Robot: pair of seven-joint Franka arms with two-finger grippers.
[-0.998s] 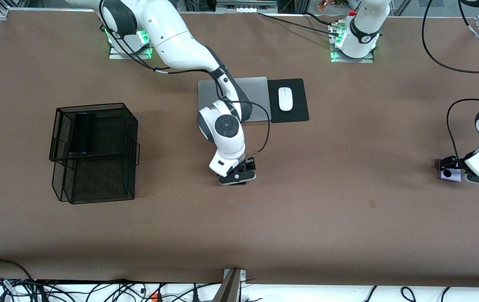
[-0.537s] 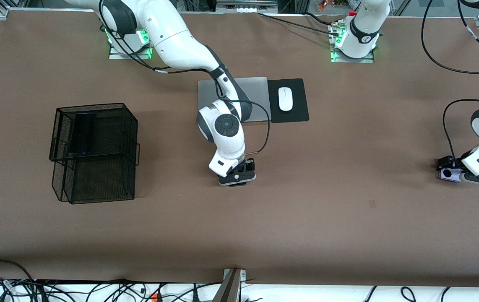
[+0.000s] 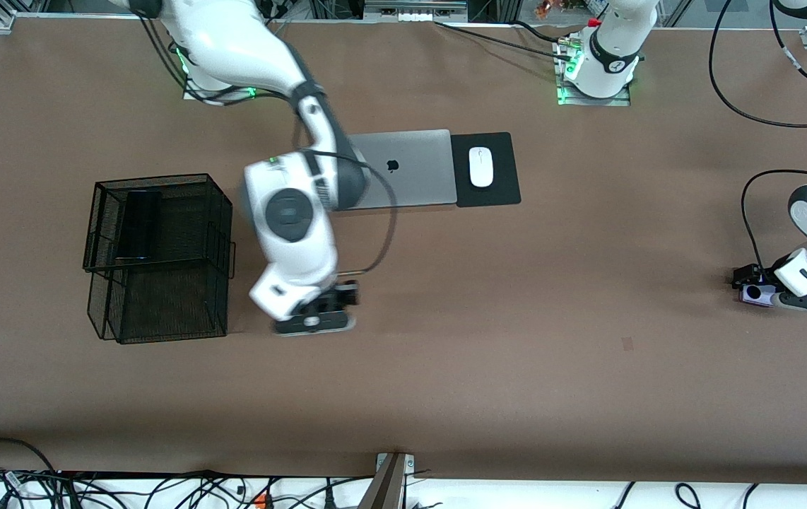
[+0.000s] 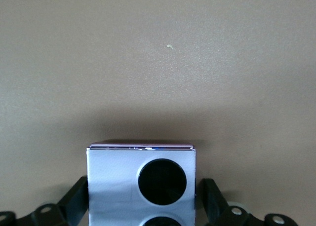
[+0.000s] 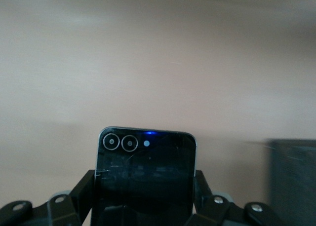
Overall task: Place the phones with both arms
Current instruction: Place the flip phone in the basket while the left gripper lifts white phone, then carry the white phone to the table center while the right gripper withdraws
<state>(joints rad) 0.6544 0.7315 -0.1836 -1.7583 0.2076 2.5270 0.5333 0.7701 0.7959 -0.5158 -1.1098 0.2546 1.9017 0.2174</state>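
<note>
My right gripper [image 3: 315, 322] is shut on the small dark squarish phone [image 5: 145, 162], held up over the table beside the black mesh basket [image 3: 163, 283]. In the front view that phone is hidden under the gripper. My left gripper [image 3: 762, 292] is low at the left arm's end of the table. Its fingers [image 4: 74, 201] are open around the lavender-white phone [image 4: 113, 181], which also shows in the front view [image 3: 755, 294]. The long black phone [image 3: 138, 225] lies on the basket's upper tray.
A grey laptop [image 3: 410, 170] with an apple logo lies shut near the robots' bases. Beside it is a white mouse [image 3: 480, 167] on a black pad [image 3: 499, 192]. The basket's edge shows in the right wrist view [image 5: 294, 181]. Cables run along the front edge.
My right arm has swung from mid-table toward the basket with the dark phone, uncovering the laptop. My left gripper has come down slightly around the lavender phone.
</note>
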